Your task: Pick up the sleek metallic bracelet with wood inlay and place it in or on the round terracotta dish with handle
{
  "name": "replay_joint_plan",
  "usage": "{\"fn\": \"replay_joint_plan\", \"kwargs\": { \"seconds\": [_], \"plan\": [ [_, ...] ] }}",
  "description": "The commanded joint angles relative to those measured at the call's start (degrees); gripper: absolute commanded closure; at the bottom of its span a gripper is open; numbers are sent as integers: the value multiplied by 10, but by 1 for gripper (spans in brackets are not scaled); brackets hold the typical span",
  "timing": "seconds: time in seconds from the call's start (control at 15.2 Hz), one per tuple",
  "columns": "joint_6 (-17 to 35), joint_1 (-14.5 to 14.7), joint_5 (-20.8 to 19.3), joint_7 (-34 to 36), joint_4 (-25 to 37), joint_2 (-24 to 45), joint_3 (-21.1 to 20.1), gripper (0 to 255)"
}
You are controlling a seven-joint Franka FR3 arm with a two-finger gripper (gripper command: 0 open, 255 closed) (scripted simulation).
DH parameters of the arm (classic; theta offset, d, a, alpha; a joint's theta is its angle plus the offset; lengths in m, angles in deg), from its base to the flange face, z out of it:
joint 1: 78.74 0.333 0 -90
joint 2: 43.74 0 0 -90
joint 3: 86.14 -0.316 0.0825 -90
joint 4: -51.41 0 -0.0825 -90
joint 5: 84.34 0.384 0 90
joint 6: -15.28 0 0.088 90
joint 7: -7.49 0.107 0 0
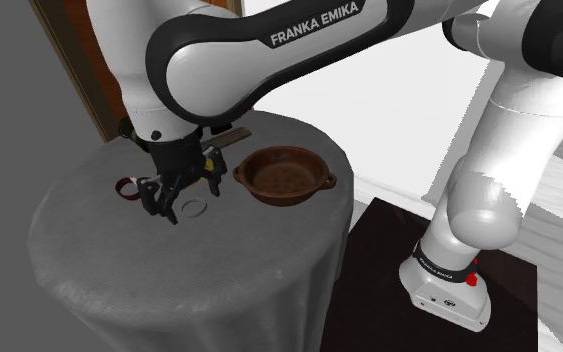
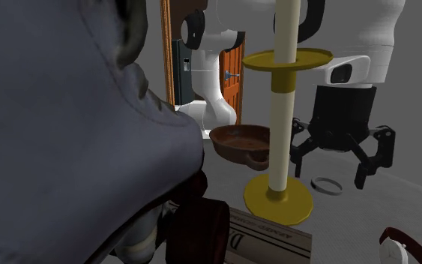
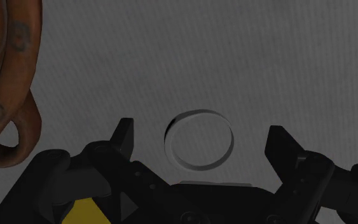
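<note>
One pale grey bracelet (image 1: 195, 208) is seen lying flat on the round table (image 1: 89, 250), which is covered with grey cloth. It is placed near the brown dish (image 1: 285, 178) with handles, on the shoulder view's left of it and apart from it. The gripper (image 1: 182, 198) is held over the bracelet with its jaws spread wide, one finger on each side, and the ring is not touched. A dark red and white ring-shaped object (image 1: 126, 187) is found farther left.

Home interior: wooden door (image 2: 237, 64), cloth-draped round table (image 1: 89, 260).
</note>
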Motion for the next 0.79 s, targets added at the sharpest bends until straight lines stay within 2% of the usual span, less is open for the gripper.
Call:
{"fn": "replay_joint_plan", "kwargs": {
  "seconds": [0.0, 0.2, 0.26, 0.73],
  "plan": [
    [0, 0, 0, 0, 0, 0, 0, 0],
    [0, 0, 0, 0, 0, 0, 0, 0],
    [0, 0, 0, 0, 0, 0, 0, 255],
    [1, 0, 1, -1, -2, -2, 0, 255]
  ]
}}
